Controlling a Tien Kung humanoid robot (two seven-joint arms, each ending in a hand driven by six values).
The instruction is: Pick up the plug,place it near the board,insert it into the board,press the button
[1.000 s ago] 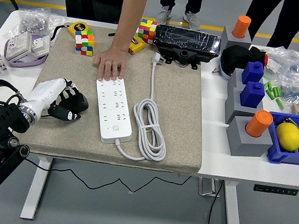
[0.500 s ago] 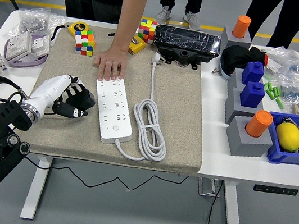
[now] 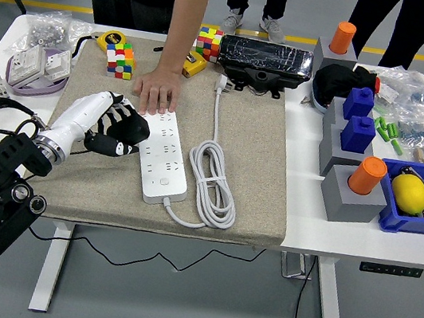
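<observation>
Head view. Left hand [image 3: 115, 132] sits over the mat [image 3: 250, 173] at the left edge of the board [image 3: 162, 155], fingers [image 3: 121, 147] loosely curled, holding the plug on the black cable. A person's hand [image 3: 157, 90] presses the board's far end, probably to stop it sliding. The board's own plug lies at the mat's far edge, beyond the board, its cable [image 3: 213, 175] coiled to the board's right. Right hand not in view.

Change: against the earlier frames the left hand has travelled right and away from the robot, from clear of the board to its edge. Person's hand, the board's own plug and its cable unchanged. On the counter [image 3: 303, 198], nothing else has shifted.
</observation>
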